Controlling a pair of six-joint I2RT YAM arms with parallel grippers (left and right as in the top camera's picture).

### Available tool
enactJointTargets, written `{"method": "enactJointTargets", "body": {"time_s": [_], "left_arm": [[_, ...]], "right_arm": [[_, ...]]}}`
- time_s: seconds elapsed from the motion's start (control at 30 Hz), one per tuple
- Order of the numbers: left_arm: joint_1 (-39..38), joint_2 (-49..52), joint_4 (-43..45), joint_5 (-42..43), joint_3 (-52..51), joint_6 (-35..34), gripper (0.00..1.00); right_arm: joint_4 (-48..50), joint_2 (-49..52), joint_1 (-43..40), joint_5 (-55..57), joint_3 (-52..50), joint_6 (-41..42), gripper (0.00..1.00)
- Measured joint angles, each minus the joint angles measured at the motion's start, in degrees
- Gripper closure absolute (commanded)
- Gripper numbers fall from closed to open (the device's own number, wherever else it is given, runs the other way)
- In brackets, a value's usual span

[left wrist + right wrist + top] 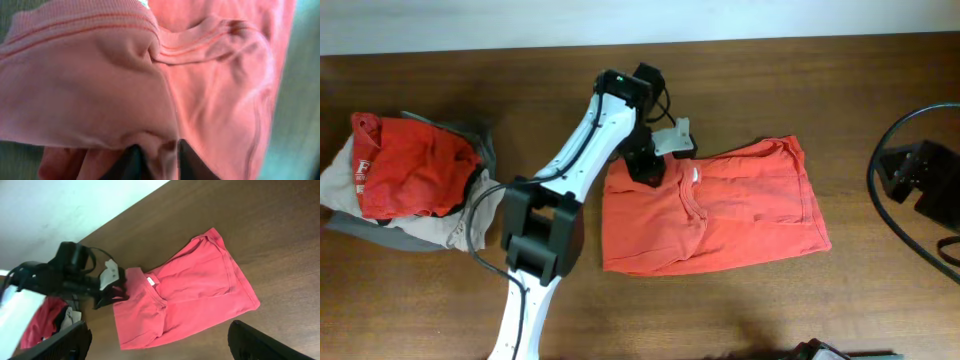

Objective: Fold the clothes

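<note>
The clothes, an orange-red T-shirt (720, 210), lie folded into a rough rectangle right of the table's middle, collar toward the left. My left gripper (648, 168) is down at the shirt's upper left corner. In the left wrist view its dark fingertips (132, 162) stand slightly apart with a ridge of the shirt (225, 75) bunched between them, and a folded layer with a ribbed hem fills the upper left. My right gripper (165, 342) hangs high above the table, wide open and holding nothing, and looks down on the shirt (185, 295).
A pile of other garments (410, 170), red on top of beige and grey, sits at the table's left end. My dark right gripper and a looping black cable (920, 180) occupy the right edge. A pale wall runs along the table's far edge.
</note>
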Motion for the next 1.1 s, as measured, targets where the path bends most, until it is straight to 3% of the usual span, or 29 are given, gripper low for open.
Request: {"method": "enactJointTargets", "body": {"time_s": [0.2,0.43,0.87,0.97,1.03,1.07,1.1], "left_arm": [[0.0,1.7,6.4,-2.4,0.0,-4.2,0.01],[0.0,1.8,5.0,-6.9,5.2,-10.0,0.01],[0.0,4.1,8.1,-4.4,8.3,-11.9,0.03],[0.0,6.1,7.6,-1.3,8.3,-11.1,0.11],[0.0,7.1,6.2,0.5,8.3,-9.9,0.3],[-0.1,7.4,5.3,1.3,8.3,-8.9,0.46],[-0.1,7.6,4.0,2.1,8.3,-7.8,0.77]], "right_arm": [[0.0,0.0,0.0,0.0,0.0,0.0,0.08],[0.0,0.0,0.0,0.0,0.0,0.0,0.08],[0.0,0.0,0.0,0.0,0.0,0.0,0.08],[0.0,0.0,0.0,0.0,0.0,0.0,0.08],[0.0,0.0,0.0,0.0,-0.1,0.0,0.08],[0.0,0.0,0.0,0.0,-0.1,0.0,0.08],[0.0,0.0,0.0,0.0,-0.2,0.0,0.08]]}}
